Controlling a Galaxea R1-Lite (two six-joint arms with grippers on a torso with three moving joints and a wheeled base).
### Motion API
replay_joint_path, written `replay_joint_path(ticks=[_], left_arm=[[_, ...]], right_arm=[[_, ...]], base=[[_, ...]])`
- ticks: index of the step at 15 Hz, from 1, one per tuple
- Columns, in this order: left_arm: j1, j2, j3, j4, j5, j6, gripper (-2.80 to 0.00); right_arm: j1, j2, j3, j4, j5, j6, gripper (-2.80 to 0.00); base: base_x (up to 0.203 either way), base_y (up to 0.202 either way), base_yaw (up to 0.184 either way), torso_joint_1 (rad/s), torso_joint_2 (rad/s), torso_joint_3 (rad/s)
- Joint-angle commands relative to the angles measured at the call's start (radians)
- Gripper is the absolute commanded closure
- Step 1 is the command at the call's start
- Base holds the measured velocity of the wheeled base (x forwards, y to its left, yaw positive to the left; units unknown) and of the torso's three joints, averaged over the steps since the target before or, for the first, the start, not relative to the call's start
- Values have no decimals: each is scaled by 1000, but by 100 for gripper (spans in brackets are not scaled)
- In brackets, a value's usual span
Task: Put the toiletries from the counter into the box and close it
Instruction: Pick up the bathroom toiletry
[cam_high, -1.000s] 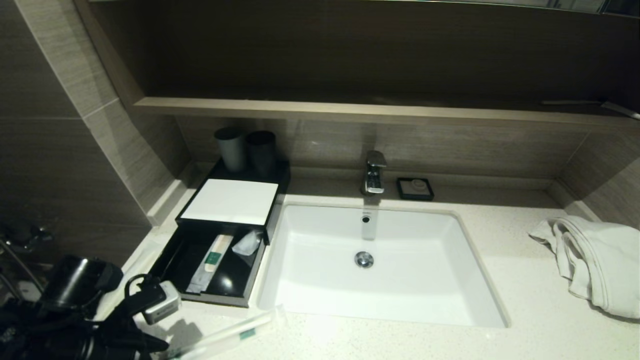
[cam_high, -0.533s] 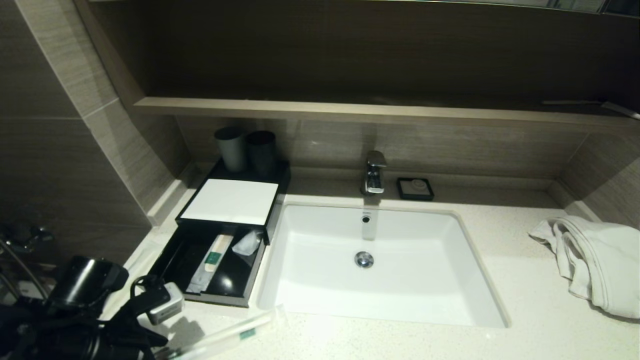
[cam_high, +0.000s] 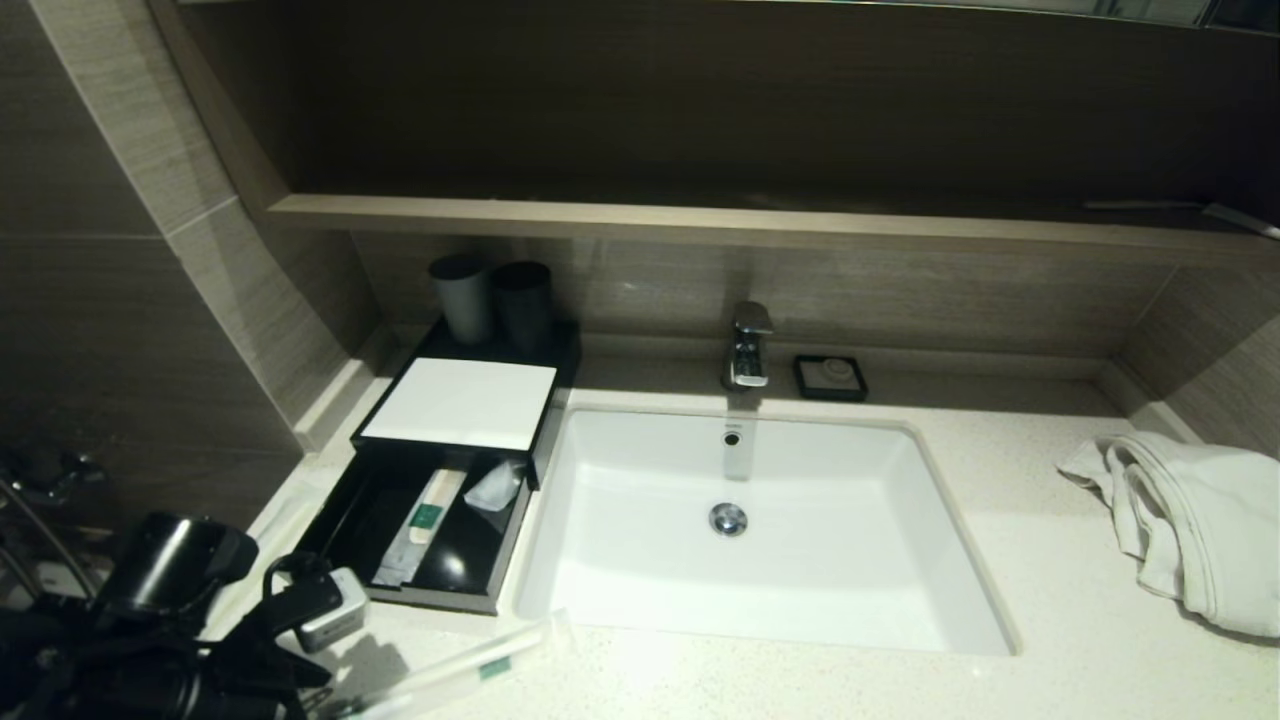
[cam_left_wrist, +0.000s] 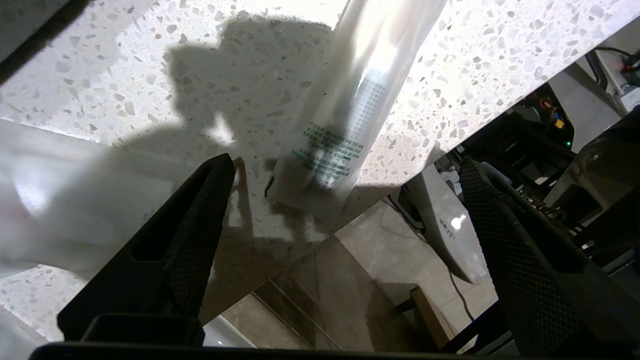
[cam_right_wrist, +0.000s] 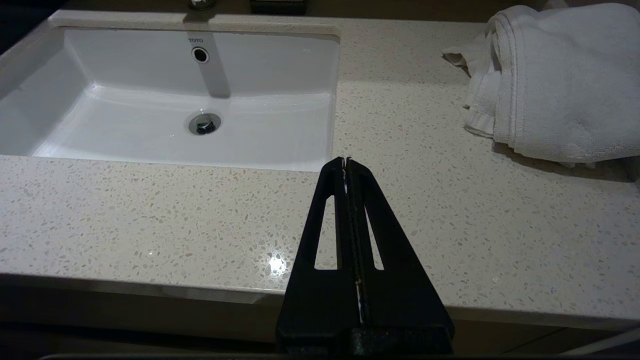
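Observation:
A clear-wrapped toiletry packet (cam_high: 450, 675) with green print lies on the counter's front edge, left of the sink. It also shows in the left wrist view (cam_left_wrist: 360, 90). My left gripper (cam_left_wrist: 345, 167) is open and empty at the counter's front edge, its arm (cam_high: 180, 660) at the lower left. The packet's near end lies just ahead of the gap, and one finger is out past the edge. The black box's drawer (cam_high: 430, 598) stands pulled open. It holds a green-labelled packet (cam_high: 425, 515) and a small white wrapped item (cam_high: 495, 487). My right gripper (cam_right_wrist: 346, 161) is shut and empty.
The white sink (cam_high: 940, 520) sits right of the box, with a faucet (cam_high: 748, 345) and a soap dish (cam_high: 830, 377) behind it. Two dark cups (cam_high: 465, 295) stand on the box's back. A white towel (cam_high: 1190, 520) lies at the far right. A shelf overhangs the back.
My left arm has shifted slightly to the right, towards the packet on the counter edge. Nothing else has moved.

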Motion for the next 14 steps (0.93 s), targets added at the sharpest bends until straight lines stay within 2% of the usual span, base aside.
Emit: replay_joint_path(ticks=[1,8,14], left_arm=[[0,-4,2,-1,15,18,-280],[0,2,3,-5,21,21,-280],[-1,57,0,-66,28,19,-280]], right_arm=[[0,0,0,0,0,0,0],[0,0,0,0,0,0,0],[0,0,0,0,0,0,0]], base=[[0,0,0,0,0,0],[0,0,0,0,0,0],[0,0,0,0,0,0]])
